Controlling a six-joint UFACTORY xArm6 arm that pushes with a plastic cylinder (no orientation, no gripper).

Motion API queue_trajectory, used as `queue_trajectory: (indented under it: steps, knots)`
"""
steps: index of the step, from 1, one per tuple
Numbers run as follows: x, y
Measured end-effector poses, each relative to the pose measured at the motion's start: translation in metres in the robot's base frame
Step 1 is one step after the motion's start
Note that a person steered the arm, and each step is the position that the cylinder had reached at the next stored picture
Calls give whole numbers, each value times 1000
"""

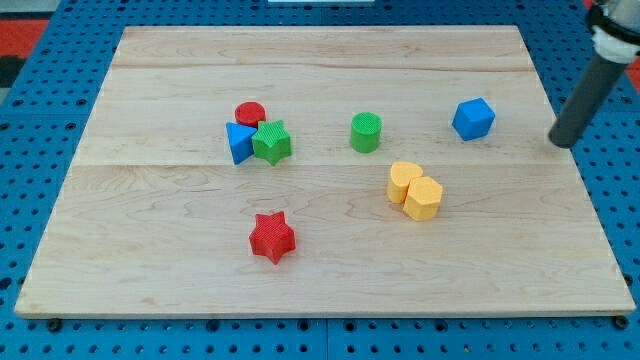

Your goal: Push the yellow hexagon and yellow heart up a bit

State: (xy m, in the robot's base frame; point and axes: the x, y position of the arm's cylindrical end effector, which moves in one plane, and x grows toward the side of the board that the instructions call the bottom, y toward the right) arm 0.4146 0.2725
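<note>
From the one camera view, I am looking at a pale wooden board (pixel 320 60) lying on a blue pegboard surface (pixel 60 90). My tip (pixel 562 141) is sitting at the view's right edge of the board, at the lower end of the dark rod that is slanting in from the view's top right corner. There is no claw on this arm, only the rod, so nothing is being held or clamped.

The yellow heart (pixel 404 181) and the yellow hexagon (pixel 424 198) are resting right of centre on the board, touching each other, the hexagon just below and to the right of the heart. My tip is standing well apart from them, up and to the view's right, and is touching no block. The blue cube (pixel 473 119) is lying between my tip and the board's middle, nearer the tip than the yellow pair is.

The green cylinder (pixel 366 132) is standing above and left of the heart. Further left, a red cylinder (pixel 250 113), a blue triangle (pixel 239 141) and a green star (pixel 272 142) are huddling together, touching. The red star (pixel 272 237) is sitting alone toward the view's bottom, left of the yellow pair.
</note>
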Motion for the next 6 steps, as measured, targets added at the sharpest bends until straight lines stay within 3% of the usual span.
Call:
queue_trajectory:
  steps: [1,3,4,6]
  knots:
    - [40,-9]
    - [86,-114]
    - [107,-122]
    - [90,-204]
